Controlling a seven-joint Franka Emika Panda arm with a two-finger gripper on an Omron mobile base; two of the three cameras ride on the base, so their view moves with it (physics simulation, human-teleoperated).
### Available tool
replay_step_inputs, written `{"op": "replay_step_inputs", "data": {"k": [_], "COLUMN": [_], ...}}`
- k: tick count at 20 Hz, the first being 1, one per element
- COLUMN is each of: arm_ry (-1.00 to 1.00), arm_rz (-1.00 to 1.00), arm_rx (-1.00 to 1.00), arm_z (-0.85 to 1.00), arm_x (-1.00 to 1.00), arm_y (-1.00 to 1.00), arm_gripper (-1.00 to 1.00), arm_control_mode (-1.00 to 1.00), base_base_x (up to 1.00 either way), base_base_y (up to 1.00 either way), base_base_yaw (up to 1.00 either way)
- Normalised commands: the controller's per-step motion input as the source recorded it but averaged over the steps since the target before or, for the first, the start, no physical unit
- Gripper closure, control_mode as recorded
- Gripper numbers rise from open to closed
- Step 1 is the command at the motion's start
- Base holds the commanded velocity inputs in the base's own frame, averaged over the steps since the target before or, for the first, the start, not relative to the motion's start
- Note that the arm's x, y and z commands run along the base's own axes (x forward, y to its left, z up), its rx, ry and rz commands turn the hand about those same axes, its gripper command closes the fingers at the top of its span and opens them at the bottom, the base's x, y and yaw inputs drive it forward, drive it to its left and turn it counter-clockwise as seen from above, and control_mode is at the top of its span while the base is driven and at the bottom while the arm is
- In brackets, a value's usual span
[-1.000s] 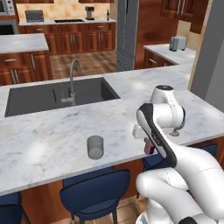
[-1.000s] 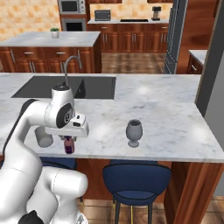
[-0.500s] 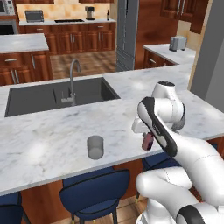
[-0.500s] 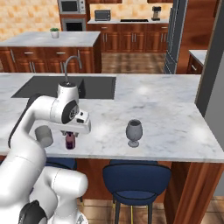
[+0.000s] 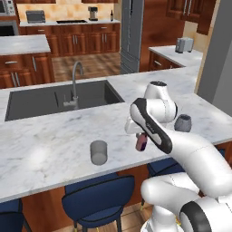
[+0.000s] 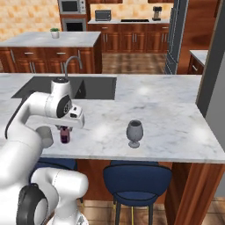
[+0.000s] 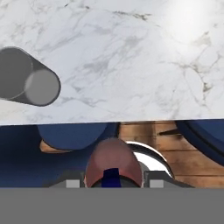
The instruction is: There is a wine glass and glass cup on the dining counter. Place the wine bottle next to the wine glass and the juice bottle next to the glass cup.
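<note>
Gripping the juice bottle (image 7: 113,165) between my fingers (image 7: 74,183), I hold it at the near edge of the dining counter (image 5: 54,140), my gripper (image 6: 65,130) clenched on its sides. The glass cup (image 5: 99,152) stands on the marble just to my left, apart from the bottle. The wine glass (image 6: 135,132) stands well off to my right.
</note>
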Motion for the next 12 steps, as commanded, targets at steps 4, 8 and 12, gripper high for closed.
{"op": "replay_step_inputs", "data": {"k": [4,8,12], "arm_ry": [-0.05,-0.10,-0.10], "arm_rz": [0.00,0.00,0.00], "arm_rx": [0.00,0.00,0.00], "arm_z": [-0.11,-0.22,-0.23], "arm_x": [0.21,0.25,0.30], "arm_y": [0.37,0.30,0.25], "arm_gripper": [1.00,1.00,1.00], "arm_control_mode": [-1.00,-1.00,-1.00], "base_base_x": [0.00,0.00,0.00], "base_base_y": [0.00,0.00,0.00], "base_base_yaw": [0.00,0.00,0.00]}}
